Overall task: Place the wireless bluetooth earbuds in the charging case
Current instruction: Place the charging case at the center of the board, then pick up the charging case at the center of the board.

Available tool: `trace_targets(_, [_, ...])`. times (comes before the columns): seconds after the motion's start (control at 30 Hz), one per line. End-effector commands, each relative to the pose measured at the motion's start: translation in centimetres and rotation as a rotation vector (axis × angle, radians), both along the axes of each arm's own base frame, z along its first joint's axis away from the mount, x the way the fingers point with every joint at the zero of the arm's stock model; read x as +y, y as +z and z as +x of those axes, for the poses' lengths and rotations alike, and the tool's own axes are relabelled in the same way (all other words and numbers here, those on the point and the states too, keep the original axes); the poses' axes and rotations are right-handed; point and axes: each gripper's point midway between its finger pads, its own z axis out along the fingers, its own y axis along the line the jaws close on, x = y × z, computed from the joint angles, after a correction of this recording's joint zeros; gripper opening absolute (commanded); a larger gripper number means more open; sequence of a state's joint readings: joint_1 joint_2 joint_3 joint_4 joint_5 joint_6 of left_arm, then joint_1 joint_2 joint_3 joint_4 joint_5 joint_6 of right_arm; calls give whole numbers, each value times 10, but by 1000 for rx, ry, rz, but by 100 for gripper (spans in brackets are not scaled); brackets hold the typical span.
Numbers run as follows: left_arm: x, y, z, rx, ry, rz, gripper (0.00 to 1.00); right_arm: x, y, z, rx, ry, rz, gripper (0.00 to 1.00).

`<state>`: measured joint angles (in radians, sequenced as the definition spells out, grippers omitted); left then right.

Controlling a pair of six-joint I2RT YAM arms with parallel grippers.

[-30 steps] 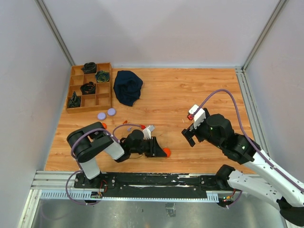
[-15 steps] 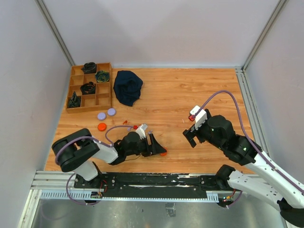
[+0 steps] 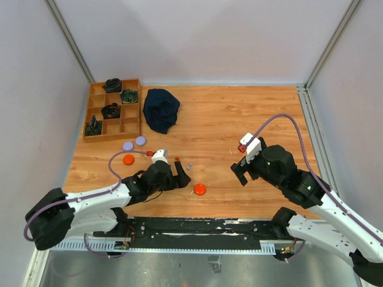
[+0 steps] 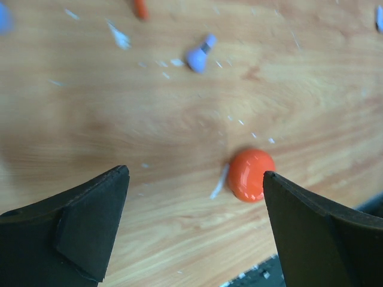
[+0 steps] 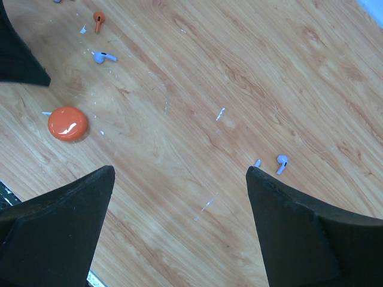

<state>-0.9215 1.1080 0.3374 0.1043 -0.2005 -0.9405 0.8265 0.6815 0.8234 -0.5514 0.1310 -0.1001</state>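
Here, earbuds point(image 5: 105, 57) loose near orange case point(image 5: 67, 123); dark bundles point(image 3: 111, 110) in tray point(image 3: 130, 126).

You are looking at a wooden table point(image 3: 239, 113) that is carrying an orange disc point(image 4: 251, 174) just inside the left gripper's point(image 4: 194, 173) finger on the right of its wrist view, with a lavender earbud point(image 4: 200, 54) and an orange earbud point(image 4: 140, 9) lying farther ahead. Another lavender earbud point(image 5: 281, 162) is lying just ahead of the right gripper point(image 5: 179, 172). Beyond the left gripper, a second orange disc point(image 3: 128, 159), two lavender discs point(image 3: 140, 141), a dark blue cloth point(image 3: 161, 110) and a wooden compartment tray point(image 3: 130, 127) are sitting.
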Motion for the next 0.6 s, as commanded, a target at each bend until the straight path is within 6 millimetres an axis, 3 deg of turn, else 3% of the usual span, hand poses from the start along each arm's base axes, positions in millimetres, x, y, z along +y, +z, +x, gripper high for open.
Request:
trace_targets(0.0, [59, 9, 23, -62, 121, 235, 99, -1, 0, -3, 4, -6, 21, 93])
trace_targets(0.27, [122, 54, 73, -190, 307, 301, 99, 0, -1, -5, 9, 7, 26, 94])
trace_targets(0.47, [171, 64, 105, -190, 448, 379, 99, 2, 1, -8, 10, 25, 39, 94])
trace_targets(0.57, [196, 58, 113, -159, 515, 428, 98, 3, 1, -9, 10, 32, 45, 94])
